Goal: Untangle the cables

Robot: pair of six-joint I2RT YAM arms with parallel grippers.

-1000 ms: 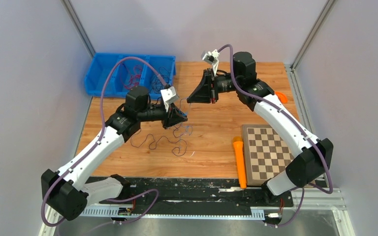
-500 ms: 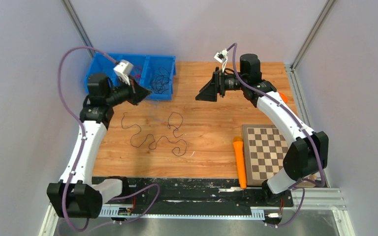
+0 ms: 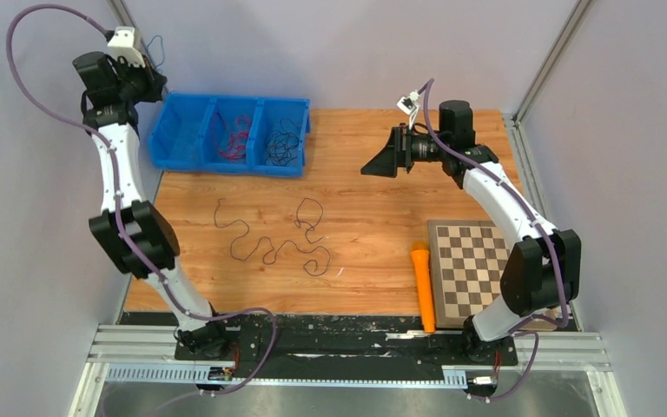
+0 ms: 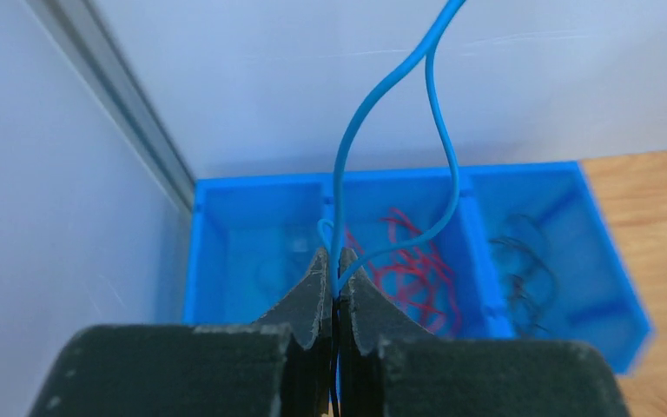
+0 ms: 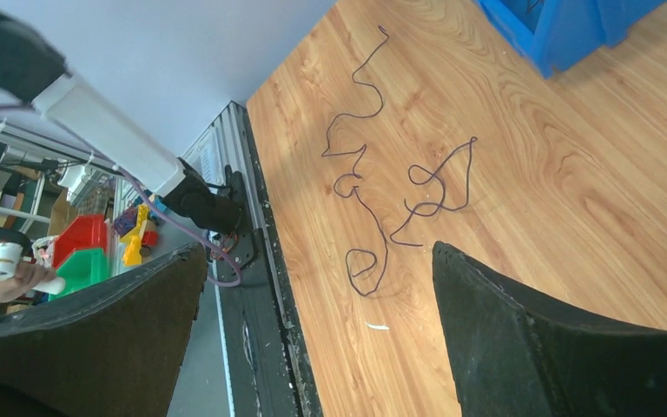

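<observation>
Left arm: it rises from its base at the near edge, folds at the elbow, then stretches steeply up and away to the far left corner. The left gripper (image 4: 332, 258) is held high, its jaws pressed together on a thin blue cable (image 4: 353, 130). From the pinch point the cable climbs in two strands and leaves the top of the wrist view. In the overhead view only a faint loop shows above the gripper (image 3: 150, 80).

Right arm: from its base the upper link stands nearly upright, and the forearm reaches forward and inward. The right gripper (image 3: 380, 162) is held above the table (image 3: 373, 252) and points toward the robot's left. Its jaws stand wide apart and hold nothing.

Below the right gripper (image 5: 320, 250), seen between its spread fingers (image 5: 538, 339), a dark cable (image 5: 366, 201) lies loose on the wood in several bends and small loops. In the overhead view this cable (image 3: 271, 236) lies to the left of that gripper and nearer the bases, well apart from it.

Near the right arm's elbow an orange stick (image 3: 422, 287) lies just beside a checkerboard (image 3: 473, 265).

Below and ahead of the left gripper sits a blue bin (image 4: 260, 186) with three compartments. Red cables (image 4: 408, 261) fill the middle one, and black cables (image 4: 530, 280) the one toward the table centre. The contents of the third are too faint to tell.
</observation>
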